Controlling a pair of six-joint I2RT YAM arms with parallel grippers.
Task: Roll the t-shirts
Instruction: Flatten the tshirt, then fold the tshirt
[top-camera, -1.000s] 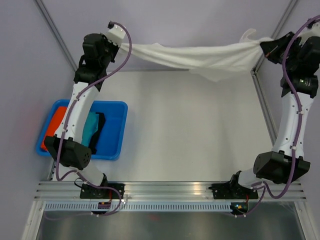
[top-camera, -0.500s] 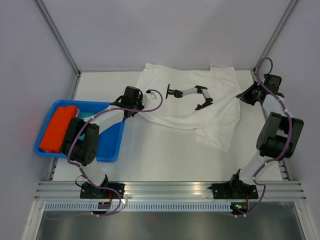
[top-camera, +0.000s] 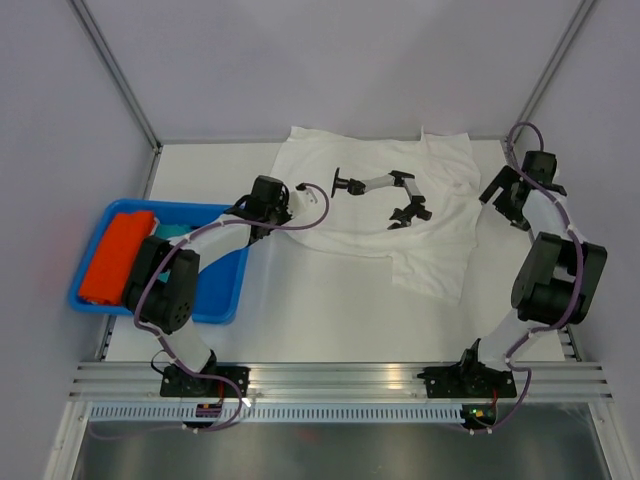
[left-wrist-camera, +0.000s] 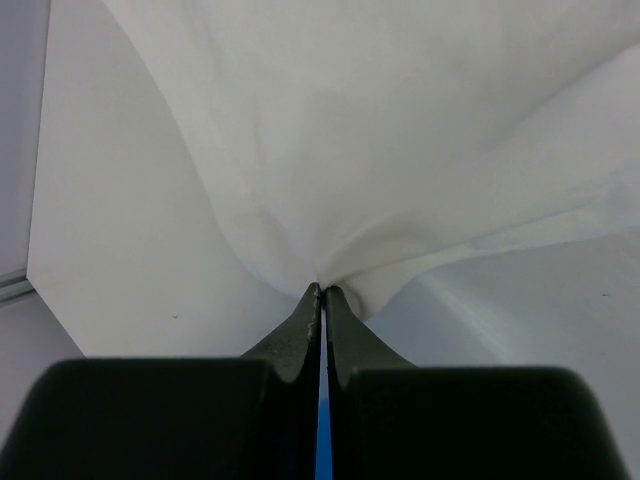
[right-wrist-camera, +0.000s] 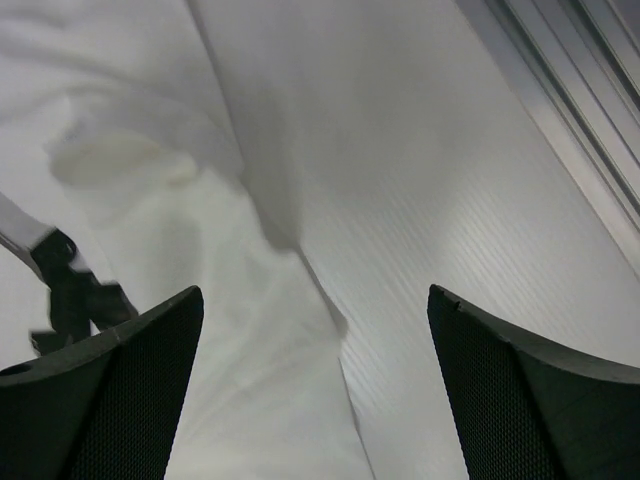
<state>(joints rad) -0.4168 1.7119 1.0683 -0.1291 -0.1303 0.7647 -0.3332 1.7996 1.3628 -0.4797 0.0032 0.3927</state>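
one wrist view: left gripper clenched on white t-shirt; other: right gripper spread wide, empty.

Blue tray at table left edge; aluminium rail along front.

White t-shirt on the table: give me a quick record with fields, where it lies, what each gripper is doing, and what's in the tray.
white t-shirt: spread out, print up, at the far middle of the table
left gripper: shut on the shirt's left edge
right gripper: open, over the shirt's right edge, holding nothing
blue tray: at the table's left, holds orange t-shirt and teal t-shirt
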